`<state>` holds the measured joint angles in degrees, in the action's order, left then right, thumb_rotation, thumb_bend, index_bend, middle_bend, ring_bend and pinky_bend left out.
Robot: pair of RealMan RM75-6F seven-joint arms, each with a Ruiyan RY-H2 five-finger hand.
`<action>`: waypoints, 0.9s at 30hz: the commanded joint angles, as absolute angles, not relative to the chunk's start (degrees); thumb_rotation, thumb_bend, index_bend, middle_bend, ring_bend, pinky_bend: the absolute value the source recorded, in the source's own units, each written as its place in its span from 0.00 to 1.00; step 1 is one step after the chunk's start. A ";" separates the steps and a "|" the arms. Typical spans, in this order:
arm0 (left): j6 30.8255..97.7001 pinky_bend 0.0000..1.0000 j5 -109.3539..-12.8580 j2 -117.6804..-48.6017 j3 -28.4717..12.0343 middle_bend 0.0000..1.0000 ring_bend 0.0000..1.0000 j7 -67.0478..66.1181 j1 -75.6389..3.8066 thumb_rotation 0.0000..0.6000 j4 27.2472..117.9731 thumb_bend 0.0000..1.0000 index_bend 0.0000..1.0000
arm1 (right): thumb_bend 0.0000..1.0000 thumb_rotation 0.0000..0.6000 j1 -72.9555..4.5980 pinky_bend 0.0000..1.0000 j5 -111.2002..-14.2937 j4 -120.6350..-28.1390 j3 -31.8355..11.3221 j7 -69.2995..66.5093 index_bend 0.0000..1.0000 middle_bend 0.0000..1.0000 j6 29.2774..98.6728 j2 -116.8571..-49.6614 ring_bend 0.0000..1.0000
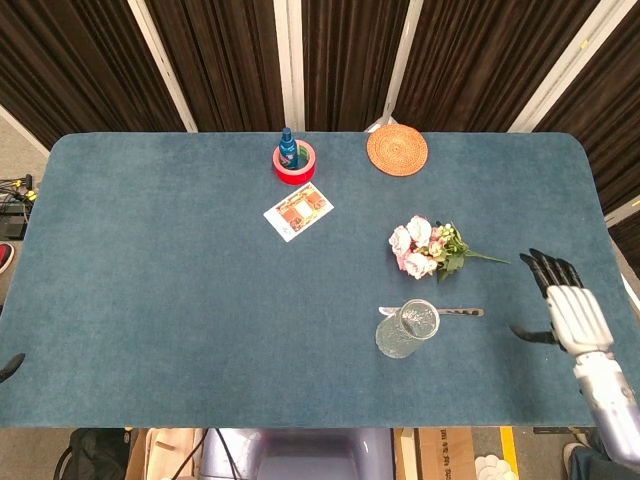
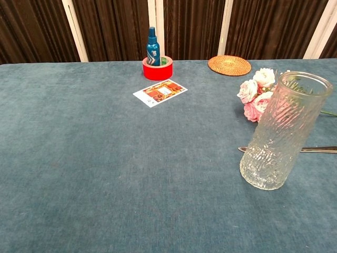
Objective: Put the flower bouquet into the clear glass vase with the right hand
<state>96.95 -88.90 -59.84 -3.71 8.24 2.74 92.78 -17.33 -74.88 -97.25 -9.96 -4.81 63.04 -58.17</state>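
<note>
Nearest the robot, the clear glass vase [image 1: 407,329] stands upright on the desk [image 1: 150,290], mouth open to receive stems. Right of the vase, the right hand [image 1: 563,305] hovers empty, fingers spread, apparently approaching. Just behind the vase lies a metal knife [image 1: 455,312]. Beyond the knife, the flower bouquet [image 1: 428,247] rests flat, stem pointing toward that hand, easing a grasp.

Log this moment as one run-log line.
phase: approach | right hand: open, over table, right of flower bouquet | bouquet: lying on table | glass vase: upright, empty | left hand: table edge
</note>
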 commanded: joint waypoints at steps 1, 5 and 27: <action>96.97 0.05 -88.50 -59.80 -3.85 0.00 0.00 8.29 2.83 1.00 92.63 0.21 0.12 | 0.18 1.00 -22.96 0.00 -68.59 -96.67 -12.48 -0.25 0.06 0.02 56.66 -60.40 0.01; 96.96 0.05 -88.12 -59.73 -3.98 0.00 0.00 8.39 2.91 1.00 92.53 0.21 0.12 | 0.18 1.00 -27.04 0.00 -62.68 -95.54 -13.41 3.64 0.06 0.02 51.99 -63.02 0.01; 96.66 0.05 -84.65 -60.03 -5.39 0.00 0.00 6.28 3.18 1.00 92.87 0.21 0.12 | 0.18 1.00 -43.52 0.00 -40.77 -78.31 -13.68 12.52 0.06 0.02 37.96 -76.66 0.01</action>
